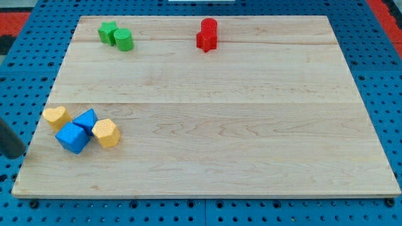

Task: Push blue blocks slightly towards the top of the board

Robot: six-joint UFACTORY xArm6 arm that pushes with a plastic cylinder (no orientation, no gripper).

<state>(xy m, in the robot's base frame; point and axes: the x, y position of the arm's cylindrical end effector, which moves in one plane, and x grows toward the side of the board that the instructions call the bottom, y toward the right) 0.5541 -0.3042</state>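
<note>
Two blue blocks lie touching near the board's lower left: a blue triangular block [86, 119] and, just below and left of it, a blue cube [72, 139]. A yellow heart block [55, 116] sits at their upper left and a yellow hexagonal block [107, 133] at their right, both close against them. My rod shows as a dark shape at the view's left edge, off the wooden board [220, 125]. My tip [16, 154] is left of the blue cube, apart from all blocks.
A green star-like block [107, 31] and a green cylinder [123, 39] touch at the top left. A red cylinder [208, 26] and a red star-like block [205, 41] touch at the top middle. A blue pegboard surrounds the board.
</note>
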